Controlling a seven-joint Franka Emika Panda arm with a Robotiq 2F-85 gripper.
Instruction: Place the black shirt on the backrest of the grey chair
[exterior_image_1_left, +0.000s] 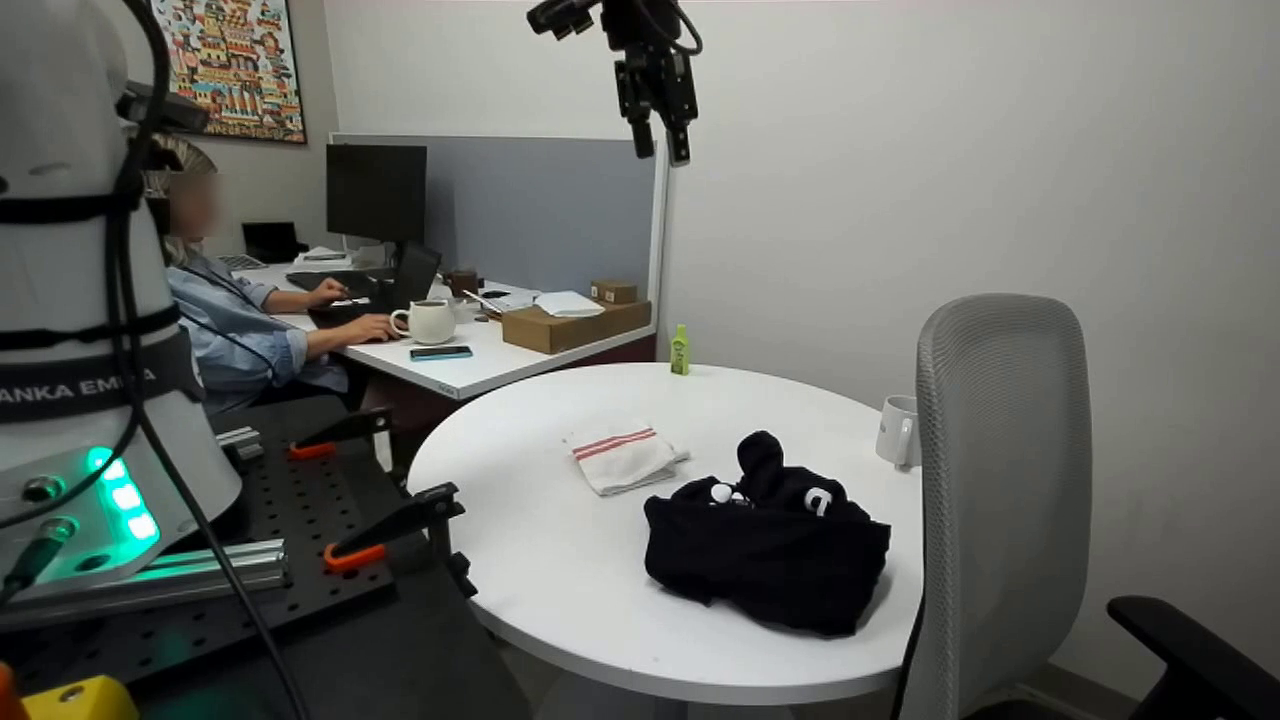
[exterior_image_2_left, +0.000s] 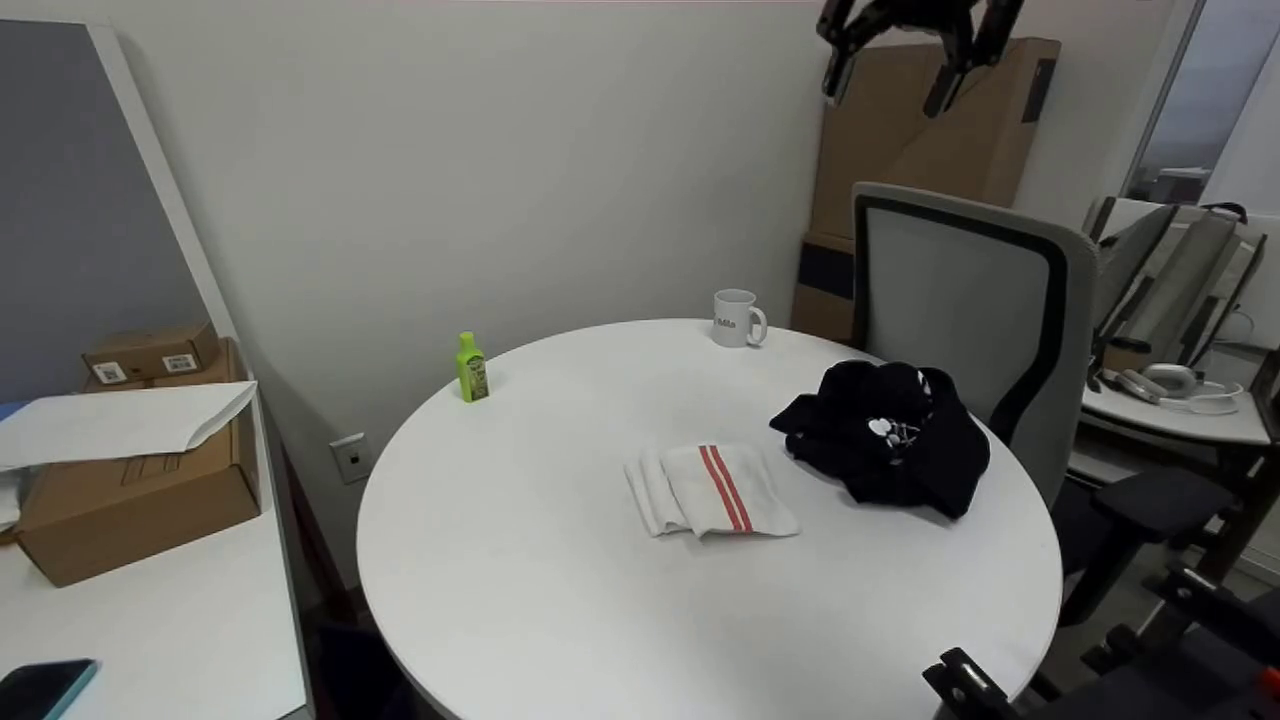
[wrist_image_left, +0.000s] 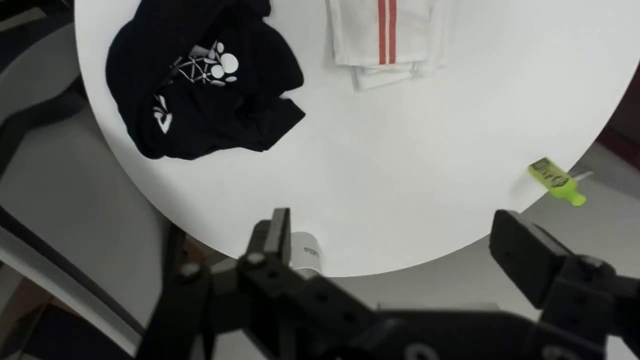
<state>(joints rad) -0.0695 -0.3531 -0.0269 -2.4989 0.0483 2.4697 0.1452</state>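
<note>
My pincer (exterior_image_2_left: 886, 98) is apart, empty. Black shirt (exterior_image_1_left: 765, 555) lies bunched on table (exterior_image_1_left: 560, 560), right in both exterior views, beside grey chair (exterior_image_1_left: 1010, 440); prob. light, soft, floppy. I'd pinch a raised fold approx. mid-heap.

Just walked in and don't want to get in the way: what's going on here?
The robot's gripper hangs open and empty, high above the white table. The black shirt lies bunched on that table beside a folded towel with red stripes, near the grey chair. The job is to place the shirt on the chair's backrest, which has not been done. A person sits at a desk nearby.
</note>
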